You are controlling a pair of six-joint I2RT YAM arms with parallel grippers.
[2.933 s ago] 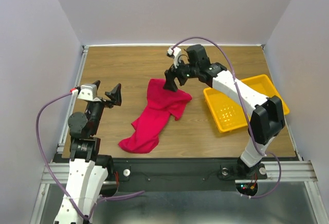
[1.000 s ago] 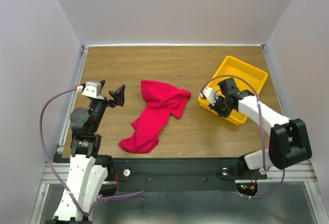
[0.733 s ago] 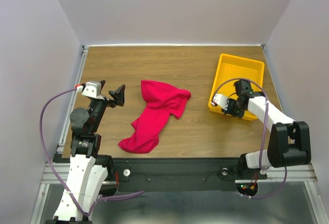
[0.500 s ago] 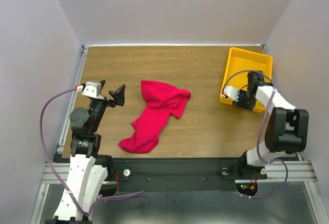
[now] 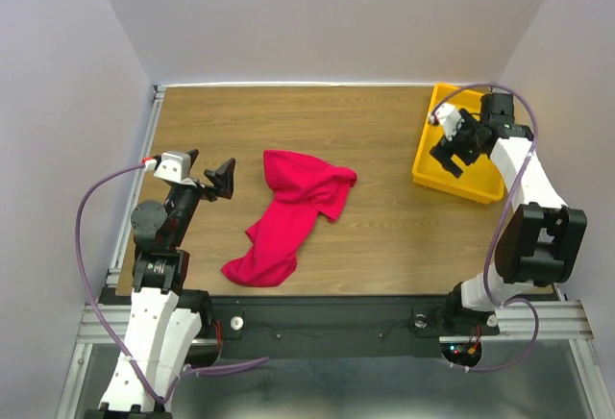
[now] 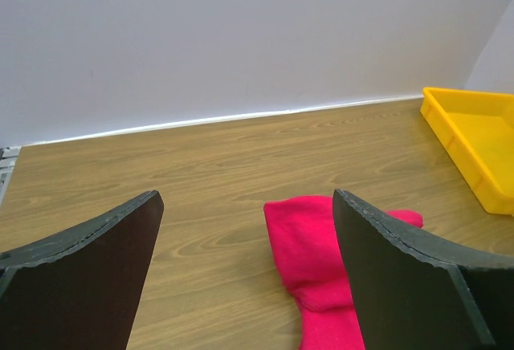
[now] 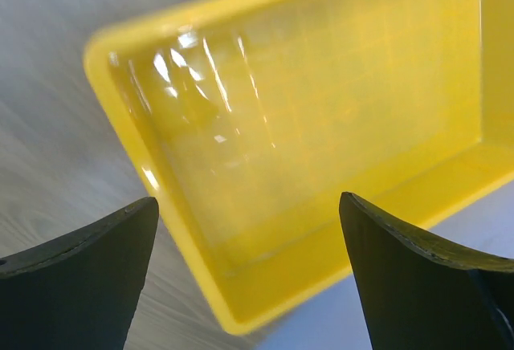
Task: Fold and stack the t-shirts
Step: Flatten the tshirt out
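The crimson-red t-shirt [image 5: 293, 209] lies crumpled in a long heap in the middle of the wooden table. It also shows in the left wrist view [image 6: 321, 258], low between the fingers. My left gripper [image 5: 214, 175] is open and empty, held above the table just left of the shirt. My right gripper [image 5: 452, 150] is open and empty over the yellow tray at the far right, well away from the shirt. No neck label shows.
The yellow plastic tray [image 5: 485, 191] sits at the far right of the table against the right wall, empty; it fills the right wrist view [image 7: 241, 205]. White walls enclose the table on the back and both sides.
My right arm let go of the shirt, went to the yellow tray and pushed it from the mid-right to the far right back corner. The left arm and shirt stayed still.
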